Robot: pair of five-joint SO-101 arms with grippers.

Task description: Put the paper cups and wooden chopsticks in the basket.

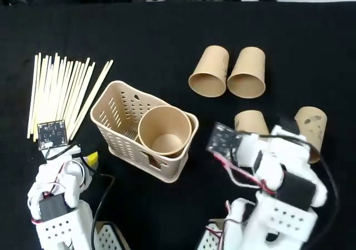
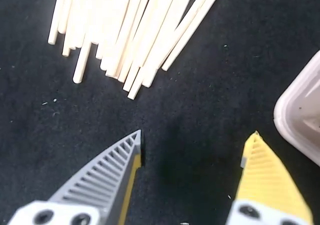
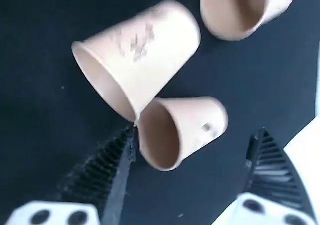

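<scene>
The right claw [image 3: 196,131] is seen spread wide with nothing held, and a near cup [image 3: 182,130] lies on its side on the black worktop [image 3: 40,110] between the two fingers. The long axis of this cup is judged to run almost from one finger to the other, mouth toward one and base toward the other. A closing as things stand would therefore press on rim and base rather than on the wall, so a turn of the wrist is probably called for first. A second cup [image 3: 137,60], also on its side, is found just beside the near cup's rim and farther from the claw; it could be knocked. Both are placed on the right arm's side of the basket [image 1: 111,114], close to it, and the right arm is plainly the nearer. An upright cup [image 1: 164,130] is already set inside the basket. The left claw [image 2: 197,133] is likewise opened wide and empty. The wooden chopsticks [image 2: 135,30] are fanned out on the opposite side of the basket, just ahead of that claw, with their long axes pointing away from it, so a closing would fall across their width
</scene>
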